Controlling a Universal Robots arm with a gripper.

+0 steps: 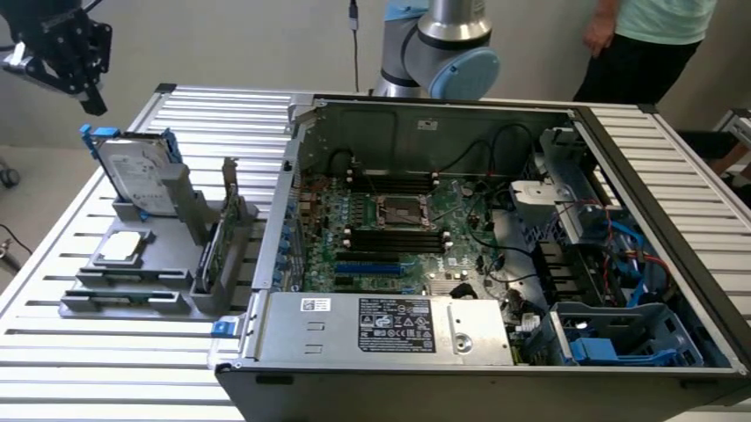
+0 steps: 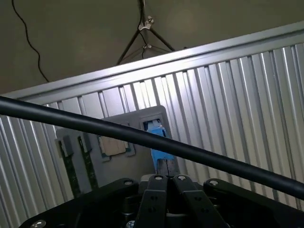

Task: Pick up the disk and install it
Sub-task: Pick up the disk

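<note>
Gripper (image 1: 91, 102) is hovering apart from the disk (image 1: 139, 174), its fingers (image 2: 156, 192) seemingly pressing together, gripping nothing; the disk is standing upright in the grey holder (image 1: 123, 297) at the exterior view's left.

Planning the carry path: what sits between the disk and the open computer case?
In the exterior view, a thin green circuit card stands on edge in the grey holder, between the disk and the computer case.

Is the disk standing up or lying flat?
Standing up: the disk rests on its edge in the grey stand, outside the computer.
</note>
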